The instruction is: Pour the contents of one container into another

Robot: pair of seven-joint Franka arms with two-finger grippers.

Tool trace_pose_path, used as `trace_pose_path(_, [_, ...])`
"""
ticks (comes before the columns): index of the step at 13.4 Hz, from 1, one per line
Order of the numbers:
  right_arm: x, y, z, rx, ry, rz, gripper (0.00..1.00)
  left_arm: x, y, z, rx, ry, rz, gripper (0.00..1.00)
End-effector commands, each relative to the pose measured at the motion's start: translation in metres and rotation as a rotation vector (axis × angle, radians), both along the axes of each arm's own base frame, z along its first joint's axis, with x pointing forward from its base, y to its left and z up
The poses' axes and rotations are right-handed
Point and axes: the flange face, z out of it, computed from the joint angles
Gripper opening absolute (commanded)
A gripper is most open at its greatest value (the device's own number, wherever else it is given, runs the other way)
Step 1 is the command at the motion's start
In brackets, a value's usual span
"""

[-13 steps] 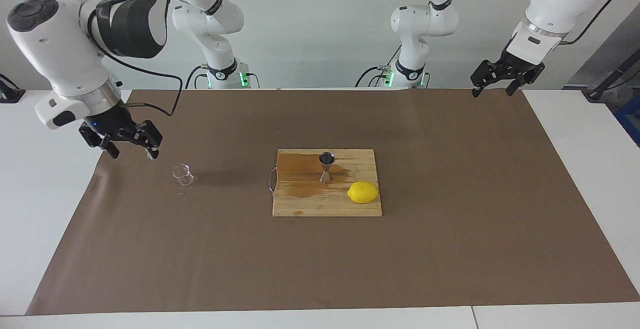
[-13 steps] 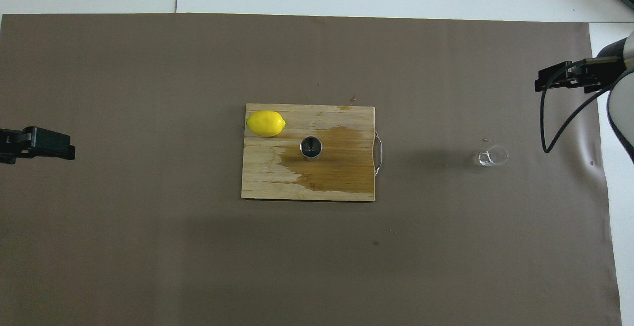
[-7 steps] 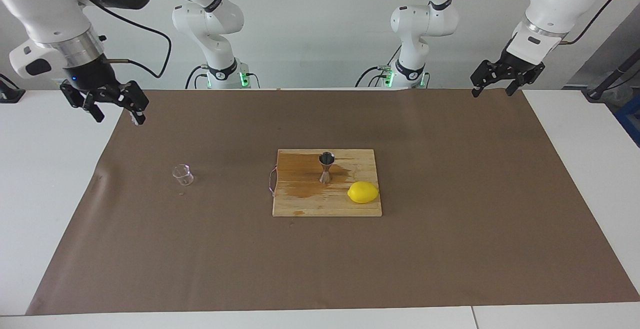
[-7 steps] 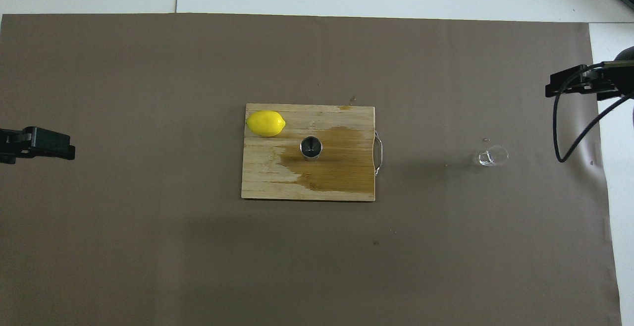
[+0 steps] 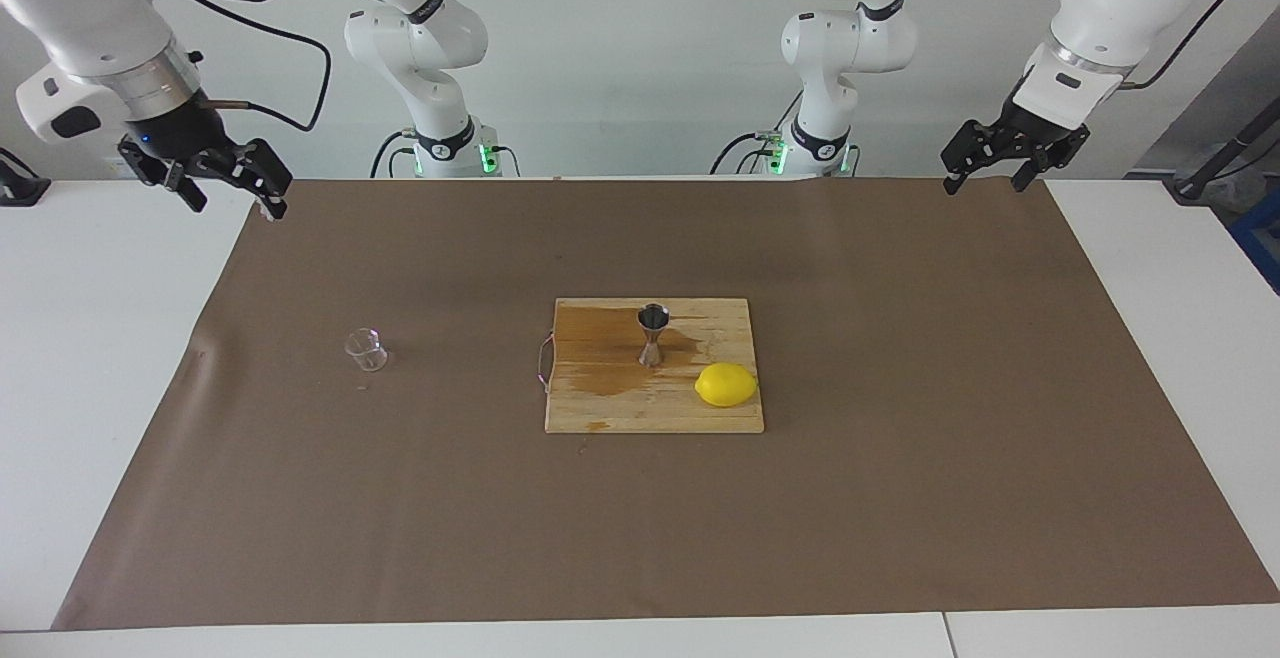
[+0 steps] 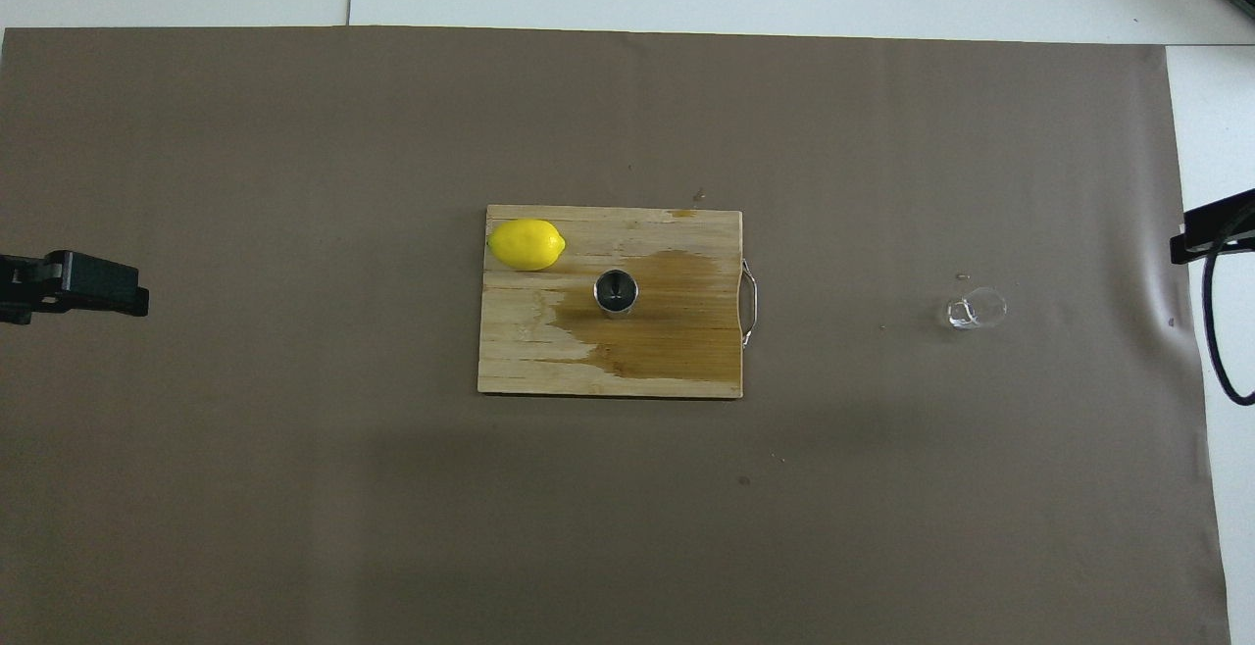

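Note:
A tiny clear glass cup (image 5: 365, 349) (image 6: 976, 310) stands upright on the brown paper toward the right arm's end of the table, and nothing holds it. The steel hourglass jigger (image 5: 653, 335) (image 6: 616, 292) stands upright on the wooden cutting board (image 5: 600, 408) (image 6: 529, 371), on a dark wet stain. My right gripper (image 5: 235, 200) (image 6: 1204, 235) hangs open and empty over the paper's edge at its own end, well apart from the cup. My left gripper (image 5: 988, 183) (image 6: 98, 284) hangs open and empty over the paper's edge at the left arm's end, where that arm waits.
A yellow lemon (image 5: 726, 384) (image 6: 527, 244) lies on the board's corner, farther from the robots than the jigger. The board has a wire handle (image 6: 750, 302) on the side toward the cup. Brown paper (image 5: 900, 498) covers the table's middle.
My right gripper has risen and drawn back toward its own end of the table. The cup, the jigger and the left arm have not moved.

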Motion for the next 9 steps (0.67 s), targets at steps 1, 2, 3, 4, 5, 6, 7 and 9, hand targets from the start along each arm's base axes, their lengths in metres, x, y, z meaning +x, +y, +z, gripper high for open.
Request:
trace_pose_path(1, [-0.020, 0.003, 0.003, -0.015, 0.005, 0.026, 1.00, -0.008, 0.003, 0.001, 0.014, 0.000, -0.003, 1.00])
trace_pose_path(2, [-0.020, 0.007, 0.005, -0.016, 0.002, 0.037, 1.00, -0.008, 0.003, 0.001, 0.015, 0.000, -0.003, 1.00])
trace_pose_path(3, [-0.021, 0.008, 0.006, -0.010, 0.003, 0.036, 1.00, -0.008, 0.002, 0.002, 0.014, -0.002, -0.003, 1.00])
trace_pose_path(4, [-0.025, 0.011, 0.009, -0.009, 0.001, 0.040, 1.00, -0.008, 0.003, 0.001, 0.015, 0.001, -0.002, 1.00])
trace_pose_path(5, [-0.025, 0.015, 0.008, -0.009, 0.002, 0.043, 1.00, -0.008, 0.003, 0.001, 0.015, 0.001, -0.003, 1.00])
trace_pose_path(6, [-0.025, 0.016, 0.008, -0.009, 0.004, 0.040, 1.00, -0.008, 0.003, 0.001, 0.015, 0.000, -0.003, 1.00])
trace_pose_path(7, [-0.027, 0.018, 0.007, -0.010, 0.007, 0.042, 1.00, -0.008, 0.003, 0.001, 0.014, 0.000, -0.002, 1.00])
trace_pose_path(9, [-0.021, 0.026, 0.006, -0.011, 0.007, 0.062, 1.00, -0.008, 0.003, 0.001, 0.015, 0.000, -0.002, 1.00])
